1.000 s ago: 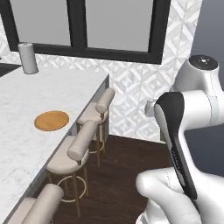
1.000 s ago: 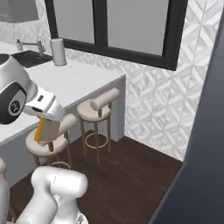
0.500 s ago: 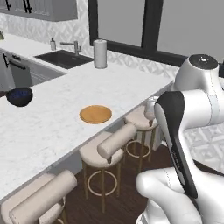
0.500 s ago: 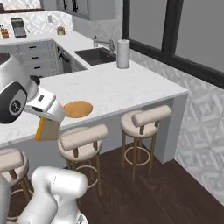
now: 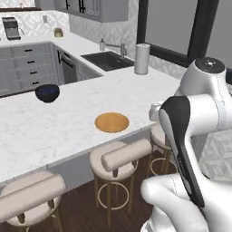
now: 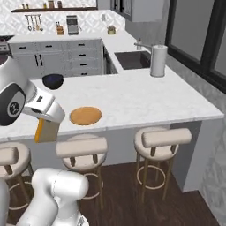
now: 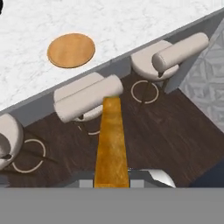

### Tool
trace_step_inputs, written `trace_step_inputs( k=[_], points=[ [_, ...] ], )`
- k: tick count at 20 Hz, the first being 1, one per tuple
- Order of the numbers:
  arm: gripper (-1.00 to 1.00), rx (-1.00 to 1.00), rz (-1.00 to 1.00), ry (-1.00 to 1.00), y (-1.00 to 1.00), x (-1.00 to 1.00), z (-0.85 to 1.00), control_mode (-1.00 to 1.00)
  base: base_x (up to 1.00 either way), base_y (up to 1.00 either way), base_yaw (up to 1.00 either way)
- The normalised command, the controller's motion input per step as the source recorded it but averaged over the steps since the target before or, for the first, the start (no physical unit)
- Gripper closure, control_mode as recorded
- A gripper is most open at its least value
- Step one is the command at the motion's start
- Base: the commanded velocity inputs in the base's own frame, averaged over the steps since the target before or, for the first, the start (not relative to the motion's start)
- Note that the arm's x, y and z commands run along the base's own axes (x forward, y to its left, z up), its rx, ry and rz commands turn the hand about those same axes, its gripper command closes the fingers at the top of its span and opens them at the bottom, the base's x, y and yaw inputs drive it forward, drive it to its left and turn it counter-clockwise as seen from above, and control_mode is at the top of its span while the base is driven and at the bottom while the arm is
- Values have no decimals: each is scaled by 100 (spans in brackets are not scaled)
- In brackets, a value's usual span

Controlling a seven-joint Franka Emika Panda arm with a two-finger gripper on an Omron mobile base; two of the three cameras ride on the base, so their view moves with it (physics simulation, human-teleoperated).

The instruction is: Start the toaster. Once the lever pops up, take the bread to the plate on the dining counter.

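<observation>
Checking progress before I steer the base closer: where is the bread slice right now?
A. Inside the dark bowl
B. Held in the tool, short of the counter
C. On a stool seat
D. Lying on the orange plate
B: the bread hangs clamped under the tool, out over the stools, while the plate on the dining counter lies bare.
</observation>
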Motion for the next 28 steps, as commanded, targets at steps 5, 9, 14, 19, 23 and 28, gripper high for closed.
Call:
trace_step_inputs(
  k=[5, 9, 14, 19, 23, 28],
  points=[
    [100, 0, 0, 0, 0, 0, 0, 100, 65, -39, 38],
    [100, 0, 0, 0, 0, 0, 0, 100, 64, -1, 45],
    [100, 0, 0, 0, 0, 0, 0, 100, 91, -8, 35],
    [100, 0, 0, 0, 0, 0, 0, 100, 83, -19, 24],
    [100, 19, 19, 1, -41, 56, -26, -100, 0, 0, 0],
    [100, 20, 20, 0, -64, 74, -55, -100, 0, 0, 0]
  ],
)
